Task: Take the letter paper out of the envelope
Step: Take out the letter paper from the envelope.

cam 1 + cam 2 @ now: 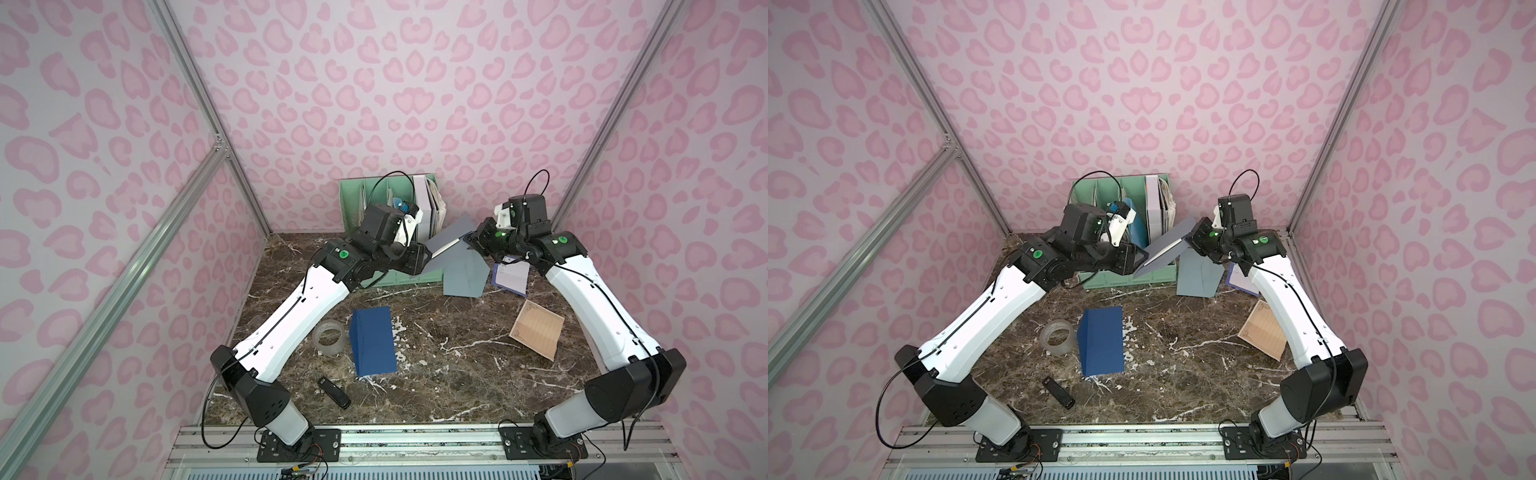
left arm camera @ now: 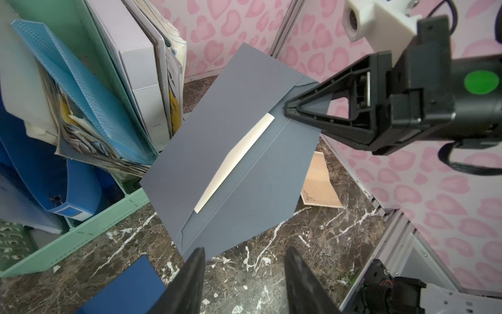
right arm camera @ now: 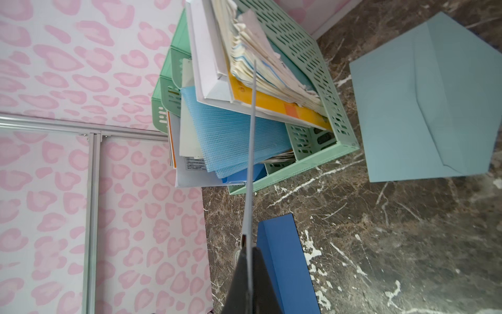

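Marble, dark and white-veined, tops our table [image 1: 436, 374], inside pink-hearted walls [image 1: 415, 83]. Our right gripper [image 2: 289, 110] is clamped on the grey envelope [image 2: 203, 130], holding it aloft. Our left gripper [image 2: 245, 250] has its jaws apart at the envelope's low corner. The left wrist view shows the letter paper [image 2: 236, 160] peeking from the envelope's mouth.

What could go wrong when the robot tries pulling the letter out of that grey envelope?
The right gripper pinches the envelope only at one end, so a pull may twist or slip it. Only a thin strip of letter paper shows, so the open left gripper might grab envelope too.
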You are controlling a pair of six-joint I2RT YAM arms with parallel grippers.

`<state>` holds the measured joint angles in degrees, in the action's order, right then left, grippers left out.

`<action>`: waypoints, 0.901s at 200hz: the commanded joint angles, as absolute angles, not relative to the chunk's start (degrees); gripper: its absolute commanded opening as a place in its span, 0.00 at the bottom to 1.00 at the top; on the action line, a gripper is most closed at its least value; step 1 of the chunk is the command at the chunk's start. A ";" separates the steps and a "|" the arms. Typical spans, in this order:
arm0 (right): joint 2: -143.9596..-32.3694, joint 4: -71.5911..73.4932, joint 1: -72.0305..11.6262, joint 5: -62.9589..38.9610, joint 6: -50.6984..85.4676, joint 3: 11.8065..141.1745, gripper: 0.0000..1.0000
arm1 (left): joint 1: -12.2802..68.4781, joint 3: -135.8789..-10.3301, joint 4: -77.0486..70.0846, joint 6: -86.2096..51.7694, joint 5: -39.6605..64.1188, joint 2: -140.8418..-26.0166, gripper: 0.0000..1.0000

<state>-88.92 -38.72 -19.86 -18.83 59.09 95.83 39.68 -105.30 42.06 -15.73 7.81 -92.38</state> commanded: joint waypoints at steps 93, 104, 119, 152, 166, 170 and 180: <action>-89.27 -37.95 -19.29 -30.74 66.47 91.64 0.00 | 43.46 -99.09 42.88 -0.60 0.30 -94.78 0.44; -89.30 -37.45 -19.34 -31.52 66.47 91.41 0.00 | 43.59 -99.00 42.76 -0.47 0.48 -95.04 0.43; -89.20 -36.96 -19.38 -32.13 66.43 91.41 0.00 | 43.86 -98.85 42.54 -0.43 0.55 -95.29 0.42; -89.58 -37.17 -19.42 -34.05 65.62 92.35 0.00 | 44.30 -98.66 42.83 0.18 -0.87 -95.80 0.40; -89.52 -37.21 -19.58 -34.61 65.69 92.21 0.00 | 44.36 -98.22 42.72 0.27 -1.02 -95.87 0.38; -89.55 -37.03 -19.59 -34.88 65.82 92.20 0.00 | 44.41 -98.16 42.72 0.31 -0.97 -95.85 0.36; -89.51 -36.69 -19.65 -35.37 66.00 92.20 0.00 | 44.51 -98.01 43.11 0.65 -1.56 -96.11 0.34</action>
<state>-89.58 -38.20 -19.49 -33.04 66.19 91.92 44.36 -98.30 42.92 -0.89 -0.54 -95.70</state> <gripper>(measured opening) 0.048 0.364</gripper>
